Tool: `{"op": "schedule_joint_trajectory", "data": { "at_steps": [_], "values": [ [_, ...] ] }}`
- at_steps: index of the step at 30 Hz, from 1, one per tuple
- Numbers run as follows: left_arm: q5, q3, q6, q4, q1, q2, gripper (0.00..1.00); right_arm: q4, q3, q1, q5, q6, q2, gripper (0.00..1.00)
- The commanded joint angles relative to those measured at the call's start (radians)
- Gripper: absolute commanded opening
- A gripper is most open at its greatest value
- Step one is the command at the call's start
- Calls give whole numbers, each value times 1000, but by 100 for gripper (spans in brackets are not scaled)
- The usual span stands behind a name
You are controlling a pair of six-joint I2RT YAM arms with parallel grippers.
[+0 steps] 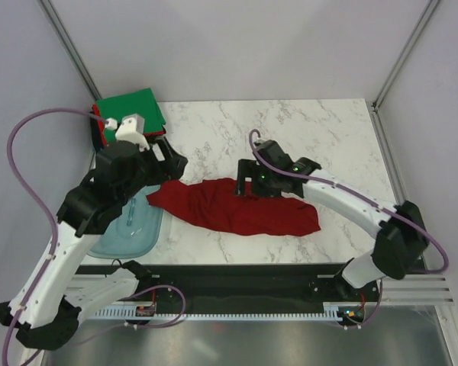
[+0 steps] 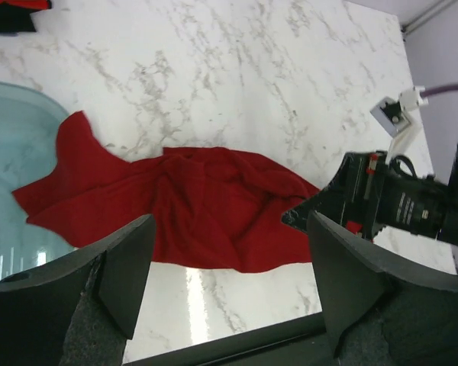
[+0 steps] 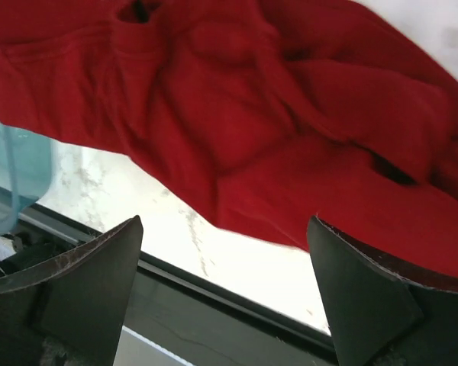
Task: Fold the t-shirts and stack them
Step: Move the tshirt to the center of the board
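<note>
A large dark red t-shirt [image 1: 237,207] lies crumpled across the middle of the marble table [image 1: 305,130]. Folded t-shirts are stacked at the back left, a bright green one [image 1: 130,110] on top, with red and black edges under it. My left gripper [image 1: 174,166] hovers over the shirt's left end, open and empty. In the left wrist view the red shirt [image 2: 198,206] spreads beyond the open gripper [image 2: 229,267]. My right gripper [image 1: 248,181] hangs over the shirt's upper middle, also open. In the right wrist view the red cloth [image 3: 290,114] sits just past the gripper [image 3: 225,282].
A translucent teal plastic tub [image 1: 130,229] rests at the near left, under the left arm, and the shirt's left end touches it [image 2: 15,145]. A black rail [image 1: 237,278] runs along the table's near edge. Walls and frame posts enclose the table.
</note>
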Motion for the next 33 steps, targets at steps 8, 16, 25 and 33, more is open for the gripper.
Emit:
{"op": "schedule_joint_trajectory", "data": {
  "at_steps": [8, 16, 25, 33],
  "values": [
    [-154, -351, -23, -24, 13, -306, 88, 122, 398, 62, -107, -66, 444, 89],
    [-215, -519, -56, -23, 13, -469, 88, 104, 567, 86, -151, -73, 667, 71],
    [-251, -535, -59, -14, 11, -508, 88, -118, 917, 80, -137, -220, 742, 0],
    [-277, -530, -65, -20, 13, -499, 84, -256, 1215, 53, -93, -471, 420, 0]
  ]
}}
